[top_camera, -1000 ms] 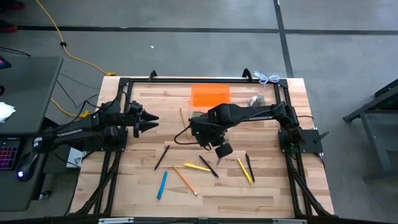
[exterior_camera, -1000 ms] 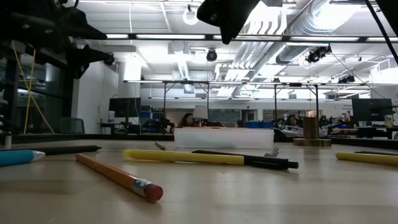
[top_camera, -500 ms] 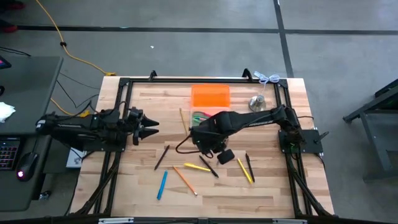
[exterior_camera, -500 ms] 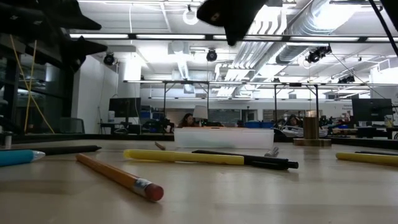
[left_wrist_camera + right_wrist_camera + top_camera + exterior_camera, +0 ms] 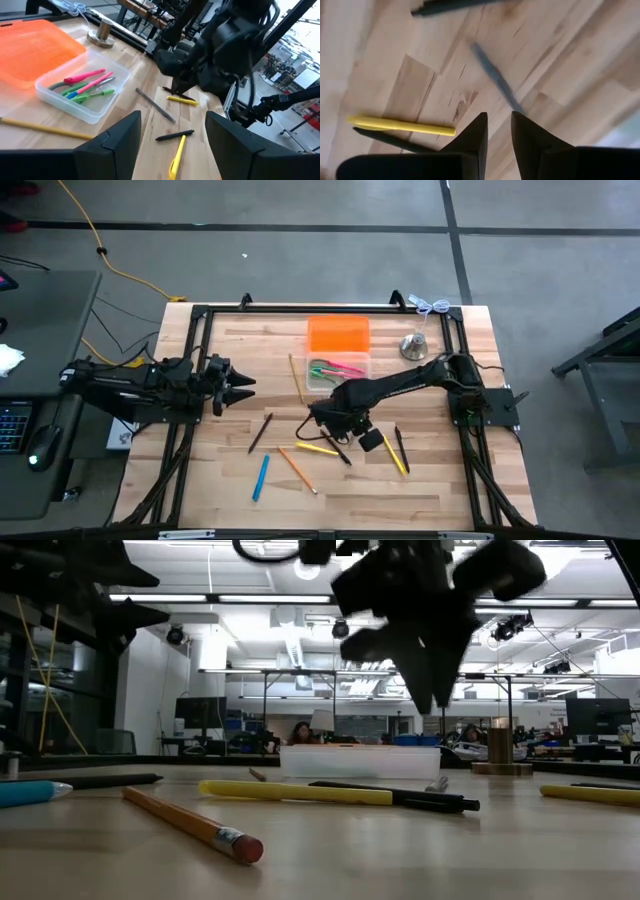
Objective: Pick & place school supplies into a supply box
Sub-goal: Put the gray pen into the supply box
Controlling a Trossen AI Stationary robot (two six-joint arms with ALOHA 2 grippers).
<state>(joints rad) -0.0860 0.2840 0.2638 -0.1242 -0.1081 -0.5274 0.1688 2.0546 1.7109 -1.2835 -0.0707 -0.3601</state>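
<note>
The supply box (image 5: 338, 370), a clear tub, stands mid-table with pink and green pens (image 5: 85, 82) in it. Its orange lid (image 5: 338, 335) lies just behind it. More school supplies lie loose on the table: a yellow pen (image 5: 318, 448) crossing a black pen (image 5: 337, 450), an orange pencil (image 5: 297, 468), a blue pen (image 5: 260, 477) and a grey pencil (image 5: 495, 82). My right gripper (image 5: 338, 427) points down above the grey pencil, clear of the table (image 5: 430, 705), its fingers a little apart with nothing between them. My left gripper (image 5: 247, 383) stands open at the table's left.
A silver bell-shaped object (image 5: 413, 345) stands right of the box. A wooden pencil (image 5: 295, 378) lies left of the box, a dark pencil (image 5: 261, 432) farther toward the near edge. A yellow pencil (image 5: 393, 454) and a black pen (image 5: 401, 448) lie at the right.
My right gripper has come away from above the supply box toward the near edge and has sunk a good way toward the loose pens, tipping to point straight down. My left arm has swung a little and then kept still, its gripper open.
</note>
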